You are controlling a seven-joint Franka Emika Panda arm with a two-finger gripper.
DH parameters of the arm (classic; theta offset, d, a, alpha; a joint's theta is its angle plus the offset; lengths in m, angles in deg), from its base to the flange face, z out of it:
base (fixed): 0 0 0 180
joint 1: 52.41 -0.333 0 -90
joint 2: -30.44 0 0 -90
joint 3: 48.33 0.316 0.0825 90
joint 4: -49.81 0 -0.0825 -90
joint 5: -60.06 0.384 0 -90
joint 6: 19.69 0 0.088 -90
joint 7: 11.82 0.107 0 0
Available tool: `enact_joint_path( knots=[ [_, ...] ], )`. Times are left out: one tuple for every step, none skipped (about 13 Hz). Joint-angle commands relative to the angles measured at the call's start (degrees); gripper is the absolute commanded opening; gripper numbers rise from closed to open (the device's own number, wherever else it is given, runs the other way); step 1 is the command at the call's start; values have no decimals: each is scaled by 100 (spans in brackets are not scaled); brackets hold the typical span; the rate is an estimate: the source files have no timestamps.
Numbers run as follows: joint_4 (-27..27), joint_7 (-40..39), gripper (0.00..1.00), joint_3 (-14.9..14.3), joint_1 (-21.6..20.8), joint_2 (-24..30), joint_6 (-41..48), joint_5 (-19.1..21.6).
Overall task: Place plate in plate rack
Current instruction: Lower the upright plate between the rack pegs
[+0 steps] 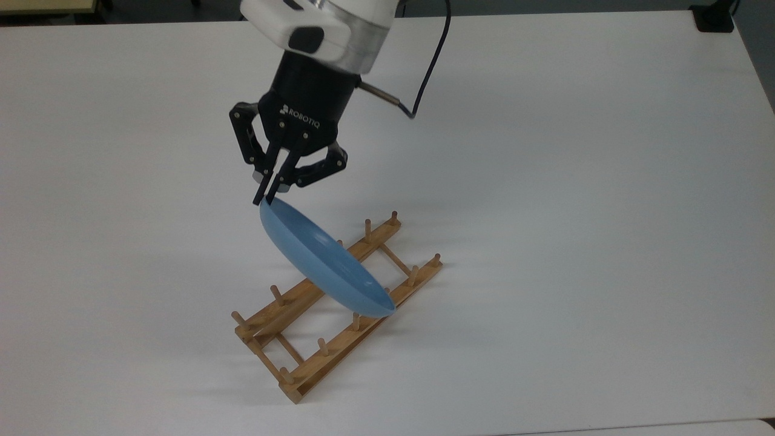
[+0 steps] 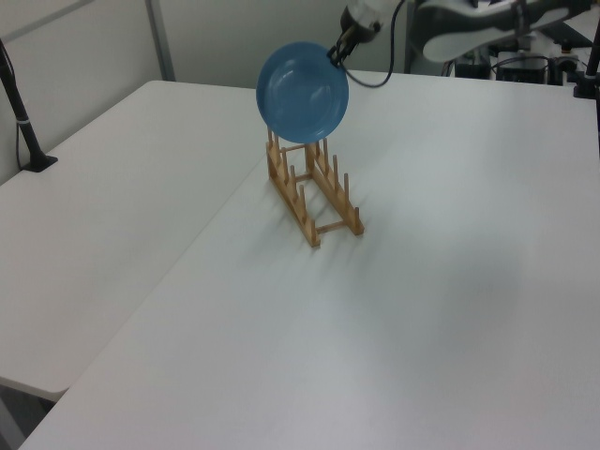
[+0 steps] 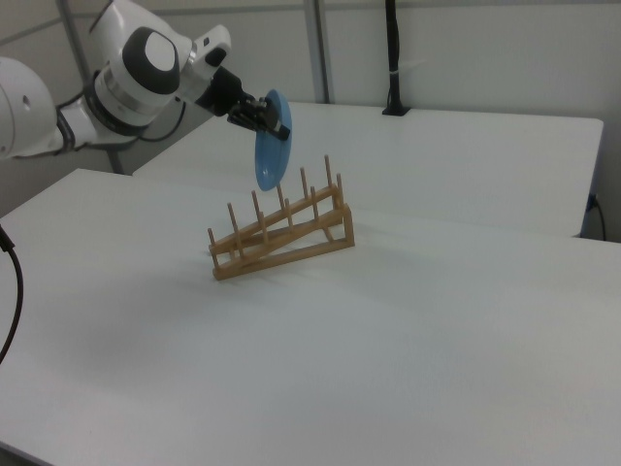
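Note:
The light-blue plate hangs on edge above the wooden plate rack, its lower edge just over the rack's middle pegs. My gripper is shut on the plate's upper rim. In the left view the plate faces the camera above the rack, with the gripper at its upper right rim. The right view shows the plate nearly upright and edge-on over the rack, the gripper holding its top.
The rack lies on a wide white table. A black cable trails from the gripper's wrist. A second white table adjoins at the left view's left, with a black post on it.

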Motion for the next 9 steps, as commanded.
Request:
enact_joint_path(
  knots=[
    [-335,473,0,-46,-191,34,-139,-784],
    [-414,526,0,-46,-261,25,-139,-908],
    [-502,631,0,-46,-323,16,-139,-1057],
    [-607,806,0,-46,-384,-10,-139,-1311],
    [-660,964,0,-46,-428,-62,-130,-1513],
    [-678,1184,0,-46,-429,-98,-130,-1750],
    [-696,1238,0,-46,-429,-159,-138,-1822],
    [-687,1239,6,-46,-420,-168,-139,-1832],
    [-696,1239,20,-38,-420,-168,-139,-1823]
  ],
)
